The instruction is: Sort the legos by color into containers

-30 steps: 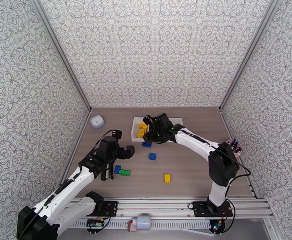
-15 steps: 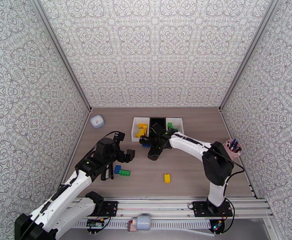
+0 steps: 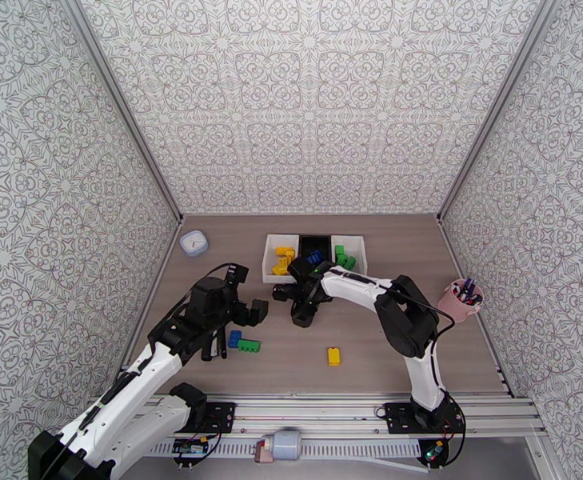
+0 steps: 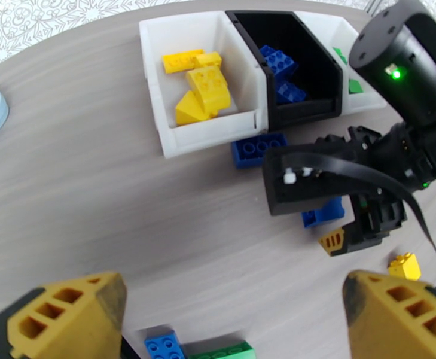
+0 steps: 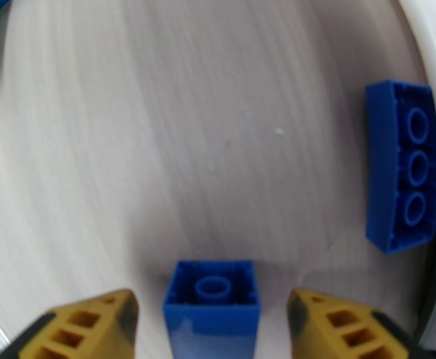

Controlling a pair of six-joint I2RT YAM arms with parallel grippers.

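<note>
right pincer [image 5: 215, 327] low over worktop [image 5: 158, 145], fingers apart – straddling small blue lego [image 5: 210, 294], hollow side up, gap showing on either side. longer blue lego [image 5: 406, 169] lies just beside front of white container [image 4: 212, 130] holding yellow legos [image 4: 206, 85]. next to it black container [image 4: 304, 109] with blue ones, then other white container [image 3: 362, 251] with green. left pincer [image 4: 235, 318] spread wide, nothing between – above blue lego [image 4: 165, 347] and green lego [image 4: 220, 352]. single yellow lego [image 3: 334, 356] lies well apart, toward near edge.

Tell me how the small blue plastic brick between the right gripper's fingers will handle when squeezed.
Small blue plastic brick: probably rigid, its hollow moulded shell looks hard. Likely light, being hollow. Glossy flat sides could slip; it shouldn't roll.
</note>
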